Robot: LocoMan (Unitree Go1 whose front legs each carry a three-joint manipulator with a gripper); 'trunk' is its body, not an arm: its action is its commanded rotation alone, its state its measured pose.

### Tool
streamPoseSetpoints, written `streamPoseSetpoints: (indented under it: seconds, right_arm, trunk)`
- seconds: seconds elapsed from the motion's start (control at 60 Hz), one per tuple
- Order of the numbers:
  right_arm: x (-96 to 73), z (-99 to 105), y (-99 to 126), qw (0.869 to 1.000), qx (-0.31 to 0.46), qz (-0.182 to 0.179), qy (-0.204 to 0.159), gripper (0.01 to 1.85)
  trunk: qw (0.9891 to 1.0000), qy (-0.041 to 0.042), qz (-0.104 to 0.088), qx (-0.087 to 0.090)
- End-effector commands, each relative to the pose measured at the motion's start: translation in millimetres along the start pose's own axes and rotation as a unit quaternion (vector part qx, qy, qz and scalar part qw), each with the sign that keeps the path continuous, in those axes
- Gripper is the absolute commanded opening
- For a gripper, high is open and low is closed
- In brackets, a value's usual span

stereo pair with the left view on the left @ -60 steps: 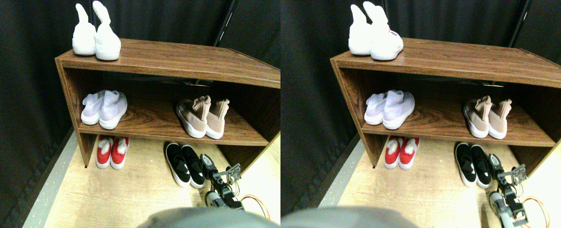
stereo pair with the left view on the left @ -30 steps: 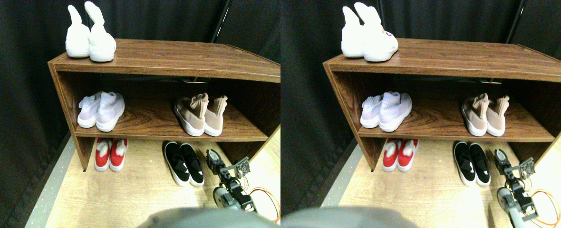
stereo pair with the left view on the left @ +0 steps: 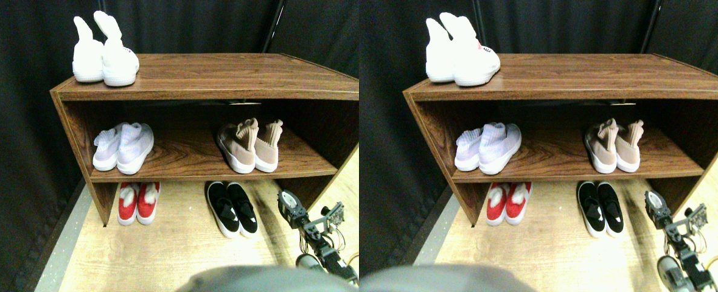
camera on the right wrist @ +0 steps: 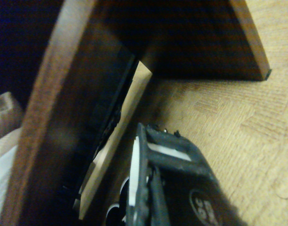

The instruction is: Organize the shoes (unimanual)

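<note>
The big wooden shelf (stereo pair with the left view on the left: 213, 73) stands in front of the fingers. All the shoes sit in neat pairs. The black shoes (stereo pair with the left view on the left: 232, 208) are on the floor under the shelf, side by side. A second ago the right gripper (stereo pair with the left view on the left: 290, 205) was right next to them. Now it has moved a little to the right, and they still lie close to the fingers. It carries no shoe. I cannot tell if the fingers are wide or narrow. That pair looks done.
</note>
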Motion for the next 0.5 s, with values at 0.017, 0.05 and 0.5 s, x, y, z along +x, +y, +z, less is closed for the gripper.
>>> streamPoseSetpoints:
  seconds: [0.017, 0.05, 0.5]
  right_arm:
    - [-14.5, -1, 16, 0.999, 0.002, 0.047, 0.015, 0.06]
    - [-20.8, -2, 19, 0.999, 0.004, 0.051, 0.016, 0.06]
    - [-87.3, -5, 77, 0.982, -0.020, 0.170, 0.077, 0.06]
  trunk:
    - [0.9999, -0.0145, -0.004, 0.001]
    - [0.9999, -0.0160, -0.005, 0.001]
    - [0.9988, -0.0470, -0.011, 0.007]
